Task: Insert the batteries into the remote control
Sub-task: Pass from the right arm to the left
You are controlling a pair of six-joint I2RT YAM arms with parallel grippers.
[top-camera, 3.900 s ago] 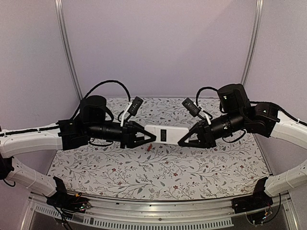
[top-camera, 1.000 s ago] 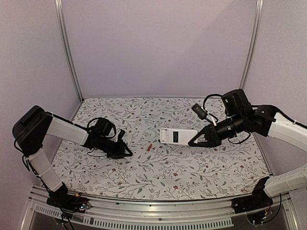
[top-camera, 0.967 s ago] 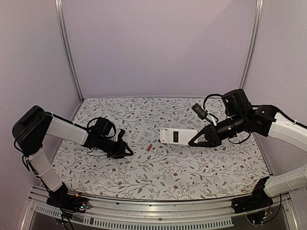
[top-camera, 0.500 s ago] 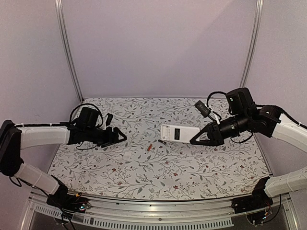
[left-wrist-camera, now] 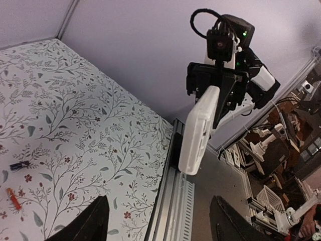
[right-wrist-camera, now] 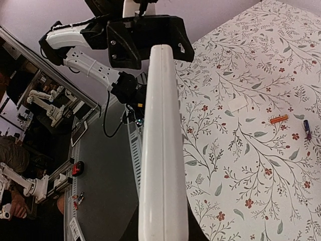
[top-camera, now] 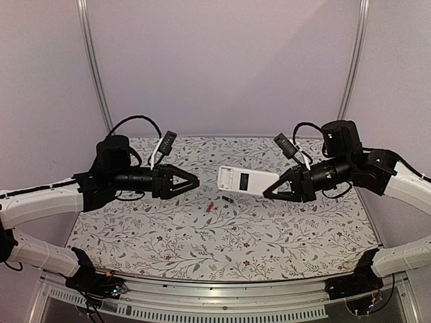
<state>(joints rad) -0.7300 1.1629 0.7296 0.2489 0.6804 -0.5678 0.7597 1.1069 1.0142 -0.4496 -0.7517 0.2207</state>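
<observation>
While my right jaws clamp the remote control (top-camera: 246, 182) above the surface (top-camera: 283, 242), recess side up, my left jaws hang apart and empty at its 9 o'clock. The 2 batteries lie on the surface: the dark battery (top-camera: 227, 199), with the orange battery (top-camera: 210, 206) at its 8 o'clock.

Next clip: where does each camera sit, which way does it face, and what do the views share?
Top external: above and behind the bases, looking down on the table; both arms show, left hand open, right hand gripping the remote control.
Left wrist: faces the right hand and the remote control edge-on; own fingers at the bottom edge.
Right wrist: looks along the remote control toward the left hand; its own hand barely shows.
Shared: all show the remote control, reddish battery and dark battery.
</observation>
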